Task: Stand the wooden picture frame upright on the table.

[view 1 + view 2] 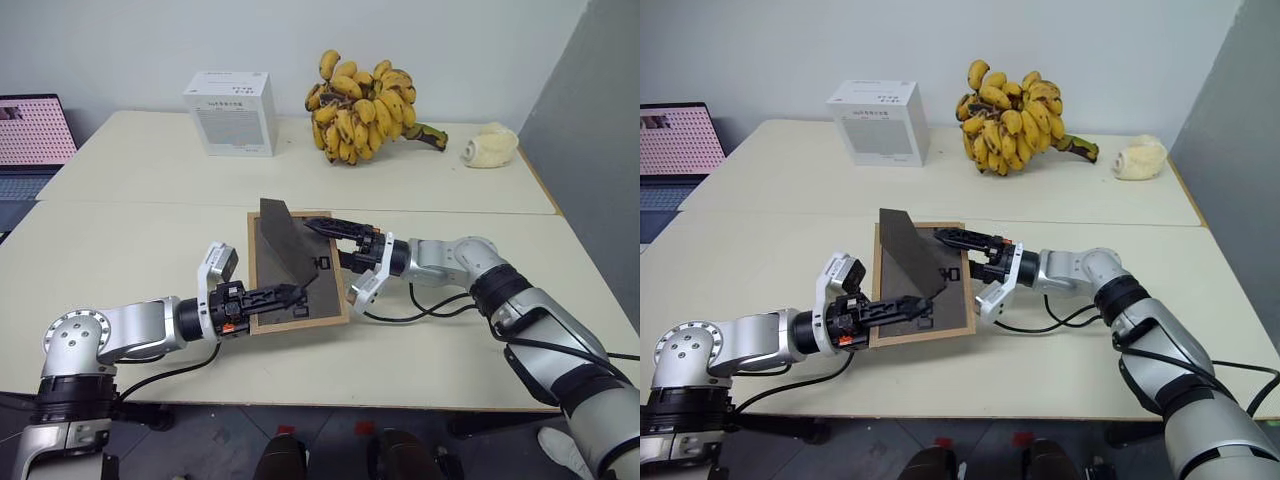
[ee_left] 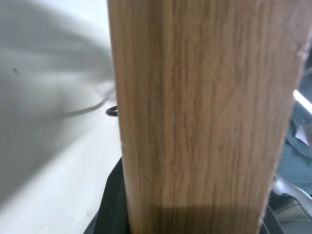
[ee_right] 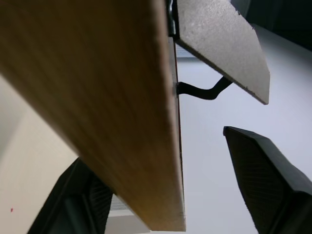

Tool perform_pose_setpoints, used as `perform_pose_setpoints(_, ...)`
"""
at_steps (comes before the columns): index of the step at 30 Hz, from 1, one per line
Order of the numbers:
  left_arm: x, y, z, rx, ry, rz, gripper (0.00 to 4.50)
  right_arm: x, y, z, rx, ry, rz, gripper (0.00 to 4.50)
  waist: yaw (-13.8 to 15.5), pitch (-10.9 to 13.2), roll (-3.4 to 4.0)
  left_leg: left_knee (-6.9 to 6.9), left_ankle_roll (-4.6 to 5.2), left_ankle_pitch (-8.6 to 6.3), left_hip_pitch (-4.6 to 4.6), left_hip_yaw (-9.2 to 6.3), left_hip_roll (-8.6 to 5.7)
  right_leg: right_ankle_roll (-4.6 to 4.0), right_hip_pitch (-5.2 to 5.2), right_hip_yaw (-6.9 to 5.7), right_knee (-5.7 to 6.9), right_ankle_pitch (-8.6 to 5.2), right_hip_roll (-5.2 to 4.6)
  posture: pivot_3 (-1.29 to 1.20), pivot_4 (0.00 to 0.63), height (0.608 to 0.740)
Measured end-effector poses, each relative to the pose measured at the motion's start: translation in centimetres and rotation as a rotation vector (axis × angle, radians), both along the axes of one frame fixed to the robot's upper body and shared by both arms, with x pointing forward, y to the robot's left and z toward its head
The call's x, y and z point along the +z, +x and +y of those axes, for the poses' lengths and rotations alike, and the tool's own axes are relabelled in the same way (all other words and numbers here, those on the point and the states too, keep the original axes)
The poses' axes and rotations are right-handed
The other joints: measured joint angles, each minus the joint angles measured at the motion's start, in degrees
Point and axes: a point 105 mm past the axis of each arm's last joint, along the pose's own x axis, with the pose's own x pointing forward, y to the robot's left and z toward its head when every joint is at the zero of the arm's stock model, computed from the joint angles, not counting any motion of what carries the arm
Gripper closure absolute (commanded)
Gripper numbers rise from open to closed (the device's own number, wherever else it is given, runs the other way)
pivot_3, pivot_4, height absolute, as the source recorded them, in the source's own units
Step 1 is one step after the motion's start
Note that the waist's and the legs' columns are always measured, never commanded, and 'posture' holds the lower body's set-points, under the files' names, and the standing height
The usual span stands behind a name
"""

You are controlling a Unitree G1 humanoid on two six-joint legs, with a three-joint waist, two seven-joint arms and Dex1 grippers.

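Wooden picture frame (image 1: 300, 275), dark back up with the stand (image 1: 287, 248) folded out, held low over the middle of the surface (image 1: 150, 235), tilted. Probably light and stiff; smooth wood rails likely slippery, glass front likely fragile. Best taken by the opposite rails, clear of the flimsy stand. Left gripper (image 1: 291, 293) clenched on the near-left rail. Right gripper (image 1: 336, 245) straddling the far-right rail, fingers (image 3: 268, 178) parted, one each side, seemingly not pinching, though hard to judge. White box (image 1: 232, 112), bananas (image 1: 362, 105) well apart at the back.
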Motion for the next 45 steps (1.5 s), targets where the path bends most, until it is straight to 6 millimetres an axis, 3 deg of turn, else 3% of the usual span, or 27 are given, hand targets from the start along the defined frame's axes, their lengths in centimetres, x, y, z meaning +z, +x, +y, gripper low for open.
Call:
perform_pose_setpoints(7, 0.0, -0.4, -0.3, 0.001, -0.008, -0.014, 3.67, -0.4, -0.3, -0.1, 0.026, -0.019, -0.037, 3.11, -0.1, 0.0, 0.0, -0.02, 0.0, 0.03, 0.0, -0.08, 0.04, -0.01, -0.01, -0.05, 0.03, 0.01, 0.0, 0.0, 0.15, 0.74)
perform_pose_setpoints(8, 0.0, -0.4, -0.4, 0.004, -0.017, -0.013, 3.67, -0.3, -0.3, -0.2, 0.028, -0.027, -0.051, 3.15, -0.1, 0.0, 0.0, -0.02, 0.01, 0.03, 0.01, -0.08, 0.03, -0.02, -0.01, -0.05, 0.03, 0.01, 0.0, 0.0, 0.15, 0.74)
perform_pose_setpoints(10, 0.0, -0.4, -0.7, 0.006, -0.026, -0.018, 2.96, -0.2, -0.2, -0.4, 0.031, -0.033, -0.065, 3.16, -0.1, 0.0, -0.04, -0.01, 0.02, 0.03, 0.0, -0.08, 0.03, -0.02, -0.01, -0.06, 0.03, 0.01, 0.0, 0.0, 0.15, 0.74)
perform_pose_setpoints(16, 0.1, 0.2, -1.0, 0.048, -0.03, -0.034, 1.78, -0.1, 0.1, -1.4, 0.023, -0.047, -0.033, 3.21, -0.1, 0.0, -0.05, -0.01, 0.06, 0.03, 0.0, -0.06, 0.0, -0.02, 0.01, -0.05, 0.02, 0.01, 0.0, 0.0, 0.15, 0.74)
perform_pose_setpoints(23, 2.8, 3.2, 4.3, 0.327, -0.035, -0.097, 0.28, -0.6, 1.1, -4.6, -0.049, -0.063, 0.149, 3.21, -0.2, 0.0, -0.09, 0.0, 0.09, 0.03, 0.0, -0.04, 0.02, -0.03, 0.05, -0.09, 0.0, 0.02, 0.01, 0.0, 0.15, 0.74)
perform_pose_setpoints(26, 4.7, 3.8, 6.5, 0.44, 0.007, -0.158, 0.0, -1.3, 1.2, -4.8, -0.061, -0.055, 0.301, 3.21, -0.5, 0.0, -0.17, -0.01, 0.08, 0.03, 0.05, -0.04, 0.1, -0.04, 0.13, -0.09, -0.05, 0.02, -0.02, 0.0, 0.15, 0.74)
perform_pose_setpoints(28, 5.0, 3.4, 7.4, 0.49, 0.215, -0.247, 0.0, -2.1, 1.8, -4.1, -0.103, -0.024, 0.456, 3.21, -0.9, 0.1, -0.45, -0.04, 0.07, 0.04, 0.14, -0.11, 0.21, -0.04, 0.31, -0.16, -0.14, 0.02, 0.01, 0.0, 0.15, 0.74)
perform_pose_setpoints(29, 5.0, 2.8, 7.4, 0.485, 0.376, -0.314, 0.0, -2.7, 2.5, -3.8, -0.153, 0.033, 0.601, 3.21, -1.2, 0.1, -0.56, -0.08, 0.06, 0.03, 0.31, -0.26, 0.34, -0.08, 0.64, -0.31, -0.29, 0.05, 0.06, 0.0, 0.15, 0.74)
perform_pose_setpoints(31, 5.3, 2.1, 6.7, 0.455, 0.532, -0.439, 0.0, -3.5, 3.6, -3.0, -0.184, 0.119, 0.903, 3.21, -1.3, 0.4, -0.22, -0.12, 0.06, 0.03, 0.42, -0.26, 0.52, -0.08, 0.74, -0.29, -0.29, 0.05, -0.12, 0.0, 0.15, 0.74)
perform_pose_setpoints(33, 5.7, 1.2, 5.2, 0.404, 0.557, -0.549, 0.0, -3.5, 4.5, -1.9, -0.126, 0.172, 1.278, 3.21, -1.0, 0.5, 0.1, -0.1, 0.08, 0.03, 0.46, -0.24, 0.31, -0.06, 0.73, -0.28, -0.15, 0.06, -0.25, 0.0, 0.15, 0.74)
perform_pose_setpoints(36, 5.5, 0.9, 5.0, 0.41, 0.617, -0.65, 0.0, -2.3, 4.8, -1.5, -0.022, 0.191, 1.599, 3.21, -0.2, 0.6, 0.12, -0.1, 0.08, 0.03, 0.48, -0.14, 0.13, -0.1, 0.72, -0.44, -0.15, 0.04, -0.13, 0.0, 0.15, 0.74)
perform_pose_setpoints(38, 5.1, 0.8, 5.2, 0.416, 0.678, -0.701, 0.0, -2.2, 5.0, -1.3, 0.007, 0.204, 1.73, 3.21, 0.2, 0.6, 0.11, -0.12, 0.08, 0.03, 0.46, -0.15, 0.14, -0.24, 0.71, -0.57, -0.14, -0.04, 0.09, 0.0, 0.15, 0.74)
perform_pose_setpoints(40, 5.2, 0.8, 5.2, 0.417, 0.687, -0.736, 0.0, -3.3, 5.0, -1.0, -0.004, 0.183, 1.835, 3.21, 0.3, 0.6, 0.11, -0.12, 0.08, 0.03, 0.42, -0.16, 0.17, -0.29, 0.71, -0.63, -0.14, -0.07, 0.14, 0.0, 0.15, 0.74)
perform_pose_setpoints(43, 5.2, 0.6, 4.9, 0.404, 0.692, -0.768, 0.0, -5.3, 4.8, -1.1, -0.045, 0.167, 1.935, 3.21, 0.2, 0.6, 0.11, -0.11, 0.09, 0.03, 0.28, -0.06, 0.15, -0.26, 0.57, -0.49, -0.16, -0.06, 0.23, 0.0, 0.15, 0.74)
perform_pose_setpoints(45, 4.6, 0.5, 5.3, 0.403, 0.721, -0.773, 0.0, -5.6, 4.8, -1.2, -0.055, 0.165, 1.96, 3.21, 0.0, 0.6, 0.11, -0.11, 0.09, 0.03, 0.12, 0.05, 0.15, -0.21, 0.32, -0.32, -0.14, -0.03, 0.24, 0.0, 0.15, 0.74)
